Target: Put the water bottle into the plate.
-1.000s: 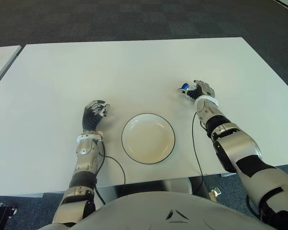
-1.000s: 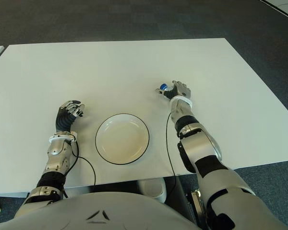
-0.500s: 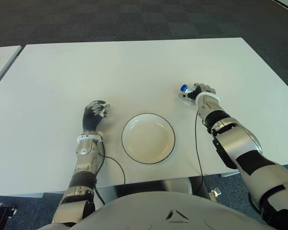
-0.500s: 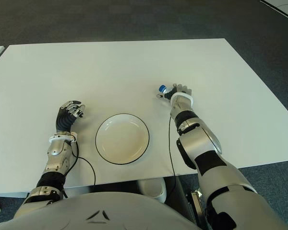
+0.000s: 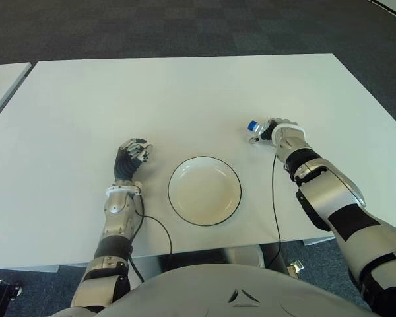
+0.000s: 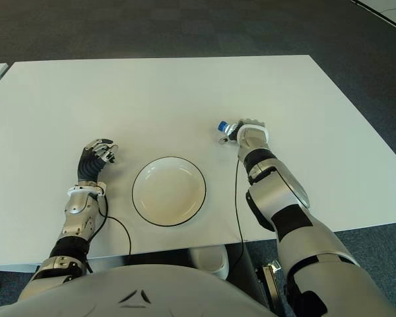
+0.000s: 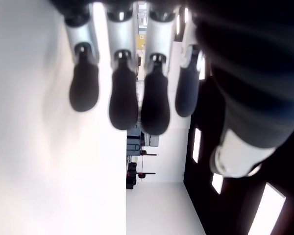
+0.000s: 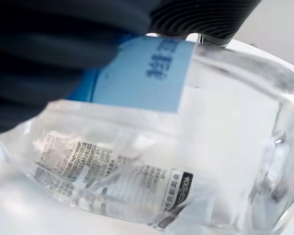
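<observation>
Right of the plate [image 5: 204, 191], my right hand [image 5: 282, 134] is open around the water bottle [image 5: 256, 127]; left hand [image 5: 132, 157] idles left of it, fingers loosely curled, holding nothing.

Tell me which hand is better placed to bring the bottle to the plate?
The right hand: it is already open around the bottle, just right of the plate. The left hand shows on the plate's other side, holding nothing.

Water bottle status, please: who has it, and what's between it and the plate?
Right hand open around water bottle, right of and beyond plate. Left hand idle, left of plate, holding nothing. Bare table between bottle and plate.
</observation>
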### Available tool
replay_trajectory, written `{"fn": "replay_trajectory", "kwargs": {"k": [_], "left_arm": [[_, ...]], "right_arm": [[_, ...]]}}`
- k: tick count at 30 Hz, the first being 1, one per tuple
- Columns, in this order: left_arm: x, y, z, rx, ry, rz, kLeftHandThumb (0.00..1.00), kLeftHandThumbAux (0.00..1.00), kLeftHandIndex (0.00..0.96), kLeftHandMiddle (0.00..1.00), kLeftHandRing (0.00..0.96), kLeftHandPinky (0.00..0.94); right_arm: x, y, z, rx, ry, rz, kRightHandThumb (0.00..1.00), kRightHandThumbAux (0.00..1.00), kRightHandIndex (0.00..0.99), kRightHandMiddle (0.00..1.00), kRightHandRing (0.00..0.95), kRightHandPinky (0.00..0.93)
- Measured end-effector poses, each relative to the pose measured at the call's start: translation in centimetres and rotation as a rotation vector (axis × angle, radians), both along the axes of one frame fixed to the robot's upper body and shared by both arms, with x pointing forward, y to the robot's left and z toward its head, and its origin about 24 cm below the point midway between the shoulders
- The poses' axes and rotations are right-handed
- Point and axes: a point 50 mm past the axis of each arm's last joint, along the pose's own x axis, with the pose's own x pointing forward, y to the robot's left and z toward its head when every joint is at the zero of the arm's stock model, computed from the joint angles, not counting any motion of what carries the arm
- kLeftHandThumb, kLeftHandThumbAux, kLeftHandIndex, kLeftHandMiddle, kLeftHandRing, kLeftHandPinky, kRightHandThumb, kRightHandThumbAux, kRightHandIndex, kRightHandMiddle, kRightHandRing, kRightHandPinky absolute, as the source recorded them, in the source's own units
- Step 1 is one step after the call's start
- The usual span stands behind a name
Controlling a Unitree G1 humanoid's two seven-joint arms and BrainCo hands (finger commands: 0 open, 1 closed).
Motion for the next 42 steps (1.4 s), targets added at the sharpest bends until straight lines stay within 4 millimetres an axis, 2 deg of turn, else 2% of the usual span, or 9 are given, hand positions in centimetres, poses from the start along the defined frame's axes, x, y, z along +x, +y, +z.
{"fn": "replay_trajectory", "kwargs": {"k": [8,9,11,14,19,31,38,40,42], "left_arm": [[0.01,0.01,0.01,-0.001,0.0,0.001,0.705,0.718,0.434,0.695,0.691,0.678],[0.02,0.01,0.01,-0.002,0.0,0.001,0.704,0.718,0.434,0.695,0.691,0.677],[0.02,0.02,0.02,-0.002,-0.001,0.001,0.704,0.718,0.434,0.695,0.691,0.676],[0.02,0.02,0.03,-0.004,-0.002,0.001,0.704,0.718,0.434,0.694,0.689,0.673],[0.01,0.01,0.05,-0.005,-0.005,-0.002,0.704,0.718,0.434,0.696,0.691,0.683],[-0.01,-0.01,0.13,-0.001,-0.014,-0.005,0.706,0.717,0.436,0.721,0.71,0.696],[-0.01,-0.01,0.17,0.0,-0.016,-0.006,0.705,0.718,0.435,0.705,0.698,0.676],[-0.01,0.0,0.18,0.0,-0.016,-0.006,0.704,0.718,0.435,0.703,0.696,0.676],[-0.01,0.0,0.19,0.0,-0.017,-0.005,0.705,0.717,0.435,0.701,0.695,0.676]], "right_arm": [[0.06,-0.13,0.17,-0.001,-0.002,-0.01,0.661,0.553,0.285,0.03,0.007,0.119],[0.06,-0.14,0.18,-0.002,-0.002,-0.012,0.68,0.609,0.335,0.051,0.018,0.133],[0.07,-0.14,0.2,-0.001,-0.003,-0.014,0.697,0.656,0.379,0.081,0.034,0.143],[0.09,-0.12,0.25,0.002,-0.005,-0.02,0.711,0.689,0.412,0.119,0.056,0.139],[0.09,-0.12,0.28,0.007,-0.007,-0.029,0.717,0.703,0.428,0.163,0.082,0.129],[0.16,-0.18,0.41,0.014,-0.036,-0.038,0.713,0.71,0.434,0.247,0.153,0.189],[-0.03,-0.36,0.15,0.033,-0.087,-0.052,0.711,0.711,0.435,0.331,0.263,0.32],[-0.09,-0.43,0.07,0.038,-0.106,-0.056,0.711,0.712,0.435,0.39,0.331,0.391],[-0.19,-0.5,-0.06,0.047,-0.128,-0.062,0.711,0.712,0.435,0.503,0.476,0.544]]}}
